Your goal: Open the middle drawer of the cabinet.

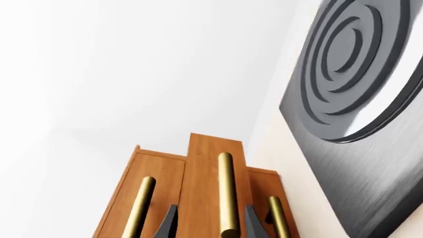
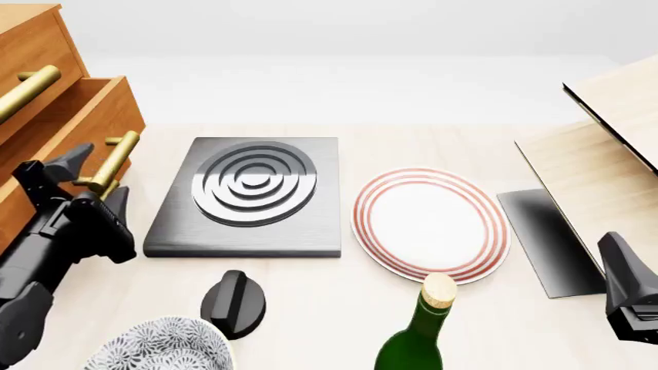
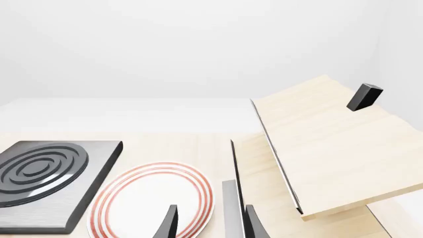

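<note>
The orange-brown cabinet [image 2: 26, 38] stands at the table's left edge. Its middle drawer [image 2: 103, 108] sticks out from the front, with its open top showing. In the left wrist view the middle drawer [image 1: 211, 158] juts out past its two neighbours. My left gripper [image 2: 95, 181] is open, with a finger on each side of the drawer's brass bar handle [image 2: 119, 158]. In the left wrist view the handle [image 1: 228, 193] runs between the fingers [image 1: 168, 223], with a gap on one side. My right gripper [image 2: 622, 289] is open and empty at the near right; it also shows in the right wrist view [image 3: 211, 220].
A black ringed hob slab [image 2: 246, 193] lies beside the cabinet. A red-rimmed plate [image 2: 432, 223], a green bottle [image 2: 421, 331], a black knob [image 2: 233, 304] and a patterned bowl [image 2: 159, 347] sit nearer. A pale wooden box [image 2: 606, 154] stands at right.
</note>
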Action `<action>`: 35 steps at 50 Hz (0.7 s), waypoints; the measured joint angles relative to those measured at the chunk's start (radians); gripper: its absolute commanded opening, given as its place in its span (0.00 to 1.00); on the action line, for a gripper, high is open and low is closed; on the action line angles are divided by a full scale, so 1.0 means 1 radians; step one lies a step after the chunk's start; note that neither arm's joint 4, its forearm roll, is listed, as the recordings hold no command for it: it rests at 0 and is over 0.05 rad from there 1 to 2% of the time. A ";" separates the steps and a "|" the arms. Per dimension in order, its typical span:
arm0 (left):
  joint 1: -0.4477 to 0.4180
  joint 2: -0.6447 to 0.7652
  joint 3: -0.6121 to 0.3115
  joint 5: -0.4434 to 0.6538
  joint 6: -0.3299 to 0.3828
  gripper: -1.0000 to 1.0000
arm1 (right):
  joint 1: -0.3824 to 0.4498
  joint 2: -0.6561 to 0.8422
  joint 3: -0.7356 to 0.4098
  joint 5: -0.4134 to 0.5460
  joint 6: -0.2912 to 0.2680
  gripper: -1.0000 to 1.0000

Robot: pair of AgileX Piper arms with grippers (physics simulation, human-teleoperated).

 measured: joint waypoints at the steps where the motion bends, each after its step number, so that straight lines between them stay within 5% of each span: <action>1: -0.001 -0.002 0.001 0.000 -0.001 1.00 | 0.000 0.000 0.000 0.000 0.000 1.00; 35: -0.104 -0.169 0.078 -0.002 -0.034 1.00 | 0.000 -0.001 0.000 0.001 0.000 1.00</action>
